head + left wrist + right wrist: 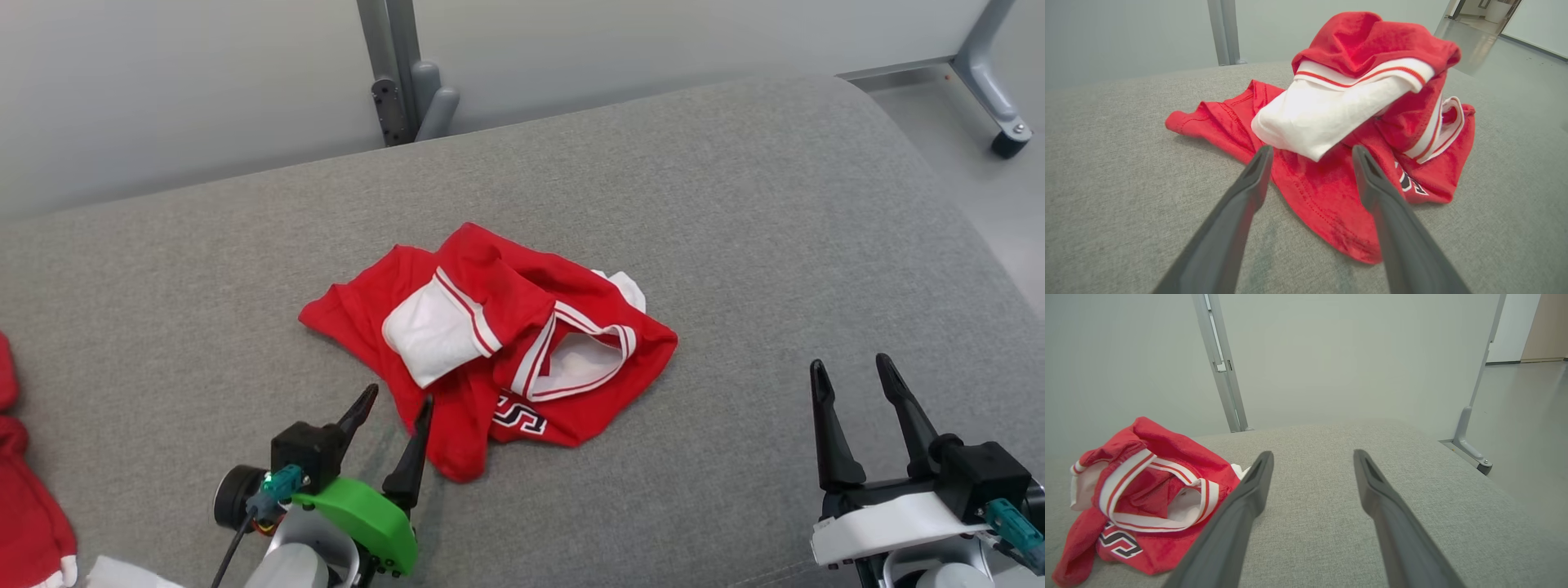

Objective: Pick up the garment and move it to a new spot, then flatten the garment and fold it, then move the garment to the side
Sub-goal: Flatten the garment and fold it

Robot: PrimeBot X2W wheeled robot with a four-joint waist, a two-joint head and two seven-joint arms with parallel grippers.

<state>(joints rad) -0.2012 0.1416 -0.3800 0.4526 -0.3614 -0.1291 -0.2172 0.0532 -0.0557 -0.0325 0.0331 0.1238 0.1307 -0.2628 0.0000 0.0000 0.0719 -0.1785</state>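
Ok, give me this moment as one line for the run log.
stage: pre-grasp | garment: crumpled on grey cushion, not held | left hand: open, at garment's near edge | right hand: open, apart from garment

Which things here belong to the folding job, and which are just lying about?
Job: jersey, crumpled on the cushion; left gripper, jaws open by its near edge; right gripper, jaws open, apart.
Lying about: red cloth at left edge; post; wheeled leg.
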